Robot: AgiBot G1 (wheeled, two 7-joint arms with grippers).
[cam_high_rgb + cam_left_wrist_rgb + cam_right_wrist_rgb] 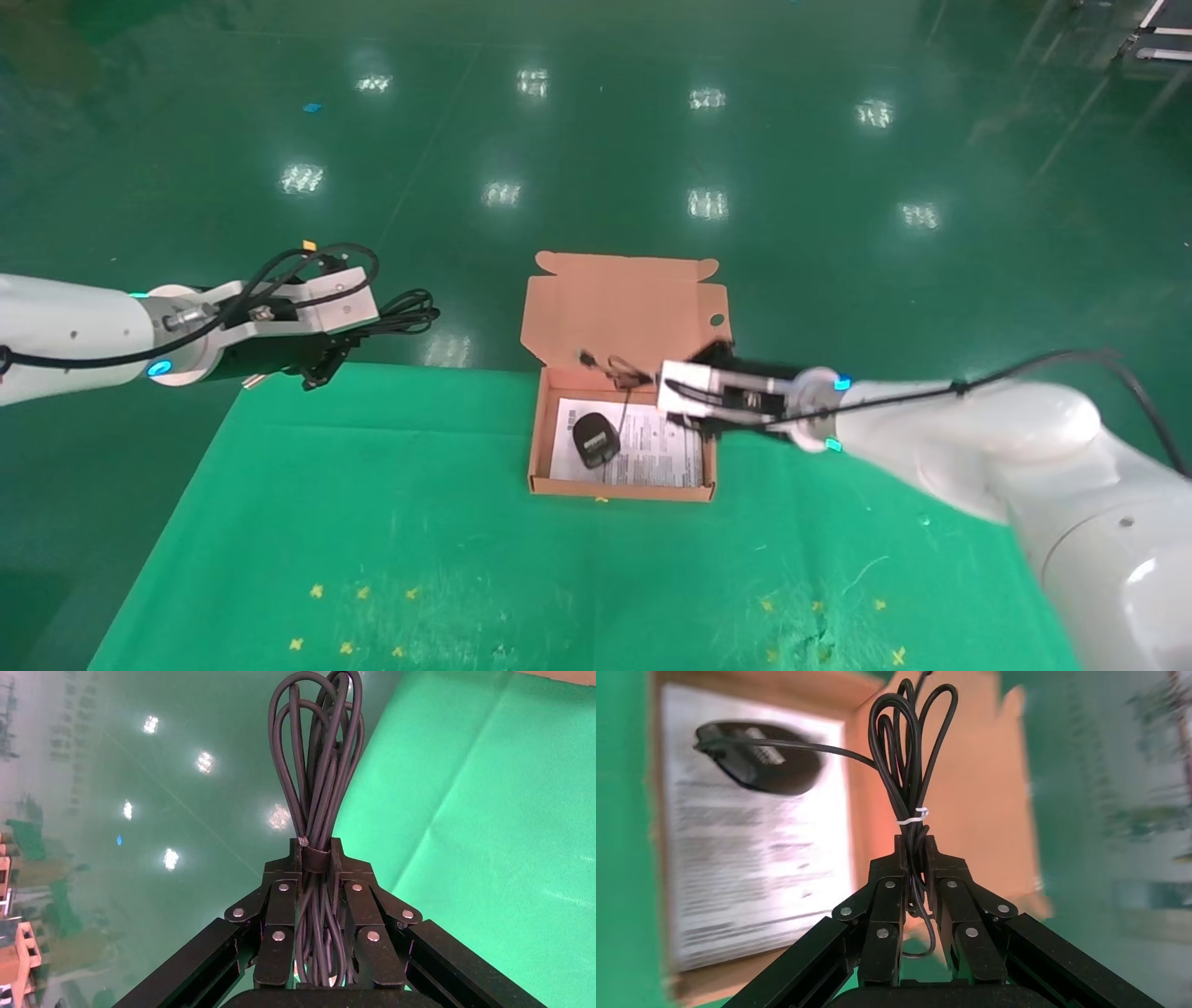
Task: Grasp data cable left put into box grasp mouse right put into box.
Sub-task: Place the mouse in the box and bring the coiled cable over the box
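A: Head view first: where is the data cable (400,312) sitting, and which way is it pointing?

B: It is hanging in the left gripper (326,365), past the far left edge of the green cloth (372,522). Its long axis is running sideways, with the loops reaching toward the box (622,489).

A: And how is that gripper holding it?

B: The left wrist view is showing the fingers (281,910) clamping the tied middle of the bundle (316,804).

A: The mouse (596,439)?

B: It is lying on the white printed sheet (652,457) inside the box, long axis running roughly near-to-far.

A: The right gripper (694,368)?

B: It is hovering over the box's far right corner, fingers (888,903) pinching the tied coil of the mouse cord (909,762), which is pointing left along the box's far edge.
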